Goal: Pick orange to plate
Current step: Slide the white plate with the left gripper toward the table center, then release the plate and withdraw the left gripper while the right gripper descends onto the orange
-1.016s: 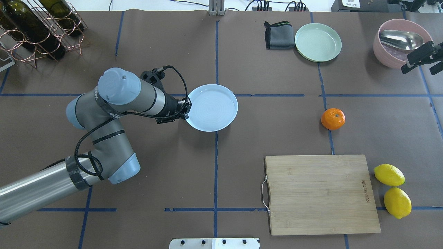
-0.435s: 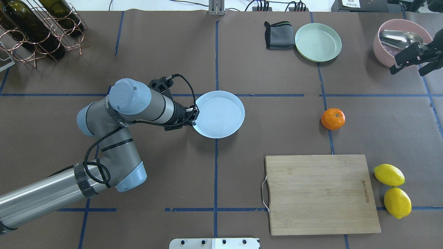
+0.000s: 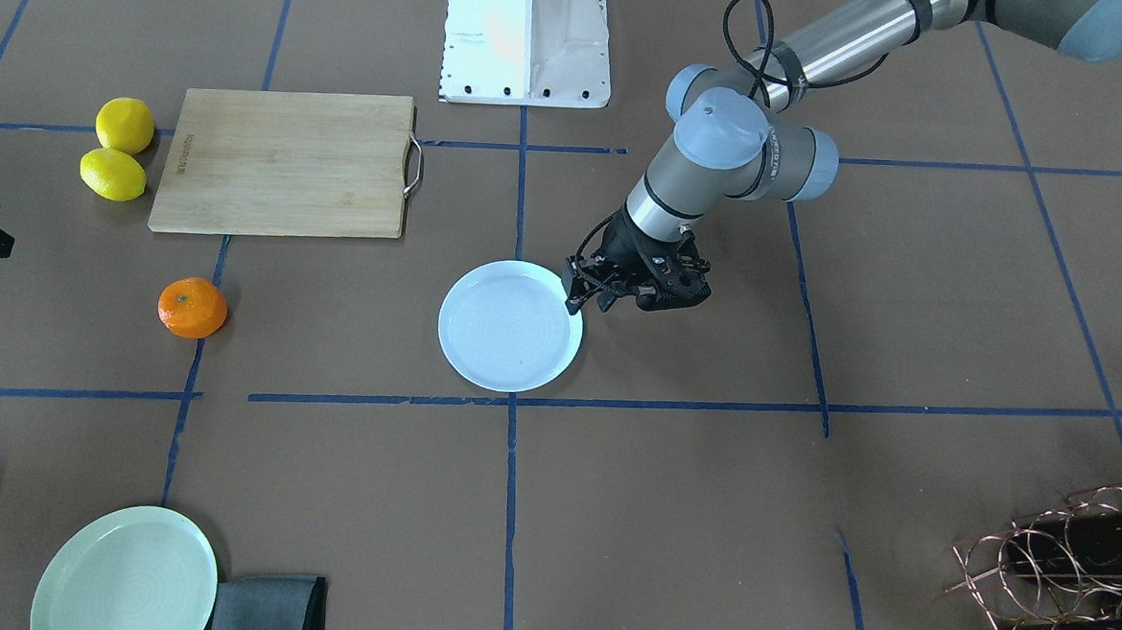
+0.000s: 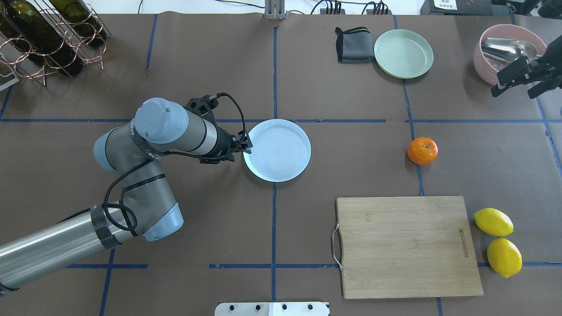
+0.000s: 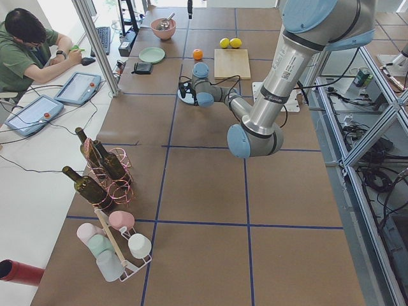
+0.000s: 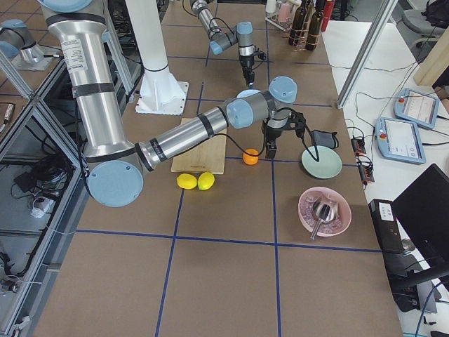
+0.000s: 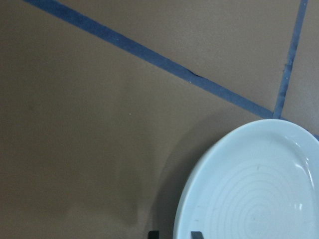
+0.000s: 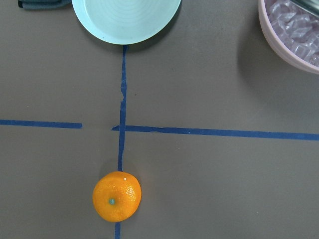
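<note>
The orange (image 4: 422, 150) sits on the brown table, right of centre, also seen in the front view (image 3: 193, 307) and low in the right wrist view (image 8: 116, 196). The pale bluish-white plate (image 4: 277, 150) lies near the table's middle. My left gripper (image 4: 246, 147) is at the plate's left rim, opening to let it go; the left wrist view shows the plate (image 7: 254, 194) with the rim between the fingertips (image 7: 197, 234). My right gripper (image 4: 513, 93) hovers open at the far right, well beyond the orange, holding nothing.
A pale green plate (image 4: 403, 53) and a grey cloth (image 4: 351, 44) lie at the far side. A pink bowl (image 4: 491, 66) with a metal spoon is by the right gripper. A wooden cutting board (image 4: 408, 245), two lemons (image 4: 493, 221) and a bottle rack (image 4: 44, 35) stand around.
My left arm has carried the plate to the right and toward the near side. The right gripper has shifted left at the far right edge. The orange stayed put.
</note>
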`<state>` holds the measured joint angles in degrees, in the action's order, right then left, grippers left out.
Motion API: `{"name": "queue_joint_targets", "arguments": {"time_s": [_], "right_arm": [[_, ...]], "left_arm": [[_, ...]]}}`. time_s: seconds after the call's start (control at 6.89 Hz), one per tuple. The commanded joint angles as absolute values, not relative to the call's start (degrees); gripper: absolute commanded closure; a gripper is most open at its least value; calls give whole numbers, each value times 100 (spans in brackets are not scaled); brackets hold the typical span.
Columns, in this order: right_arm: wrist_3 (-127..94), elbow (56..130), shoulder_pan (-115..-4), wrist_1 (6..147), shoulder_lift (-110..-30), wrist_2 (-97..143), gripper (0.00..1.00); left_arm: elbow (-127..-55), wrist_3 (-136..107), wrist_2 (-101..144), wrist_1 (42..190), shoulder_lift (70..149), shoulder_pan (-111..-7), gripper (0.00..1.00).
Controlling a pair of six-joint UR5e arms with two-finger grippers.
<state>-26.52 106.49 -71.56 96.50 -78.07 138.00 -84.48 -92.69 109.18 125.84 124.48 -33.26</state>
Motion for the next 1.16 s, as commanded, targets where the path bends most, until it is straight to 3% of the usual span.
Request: {"name": "queue_joint_targets", "arguments": {"time_s": [0.0,0.29,0.58,1.02], "right_arm": [[-2977,10643,-6840,9633,-7665,13485,0],[-4089,10538,-6139,8566,-7664,12828,0],[-4456,10529,-5443,8288,-7664,12202,0],[-4543,10224,-4756,7957,-7638,11523,0]], "left_arm": [[-8568,-9202,11064,12525,12445,-3690,0],[-9040,-8793,11197,11887,12297,-3788,0],[-9876,-7502,11188,10211,12226,-3998,0],[-10538,-7146,11206,10002,11725,-4289,0]]}}
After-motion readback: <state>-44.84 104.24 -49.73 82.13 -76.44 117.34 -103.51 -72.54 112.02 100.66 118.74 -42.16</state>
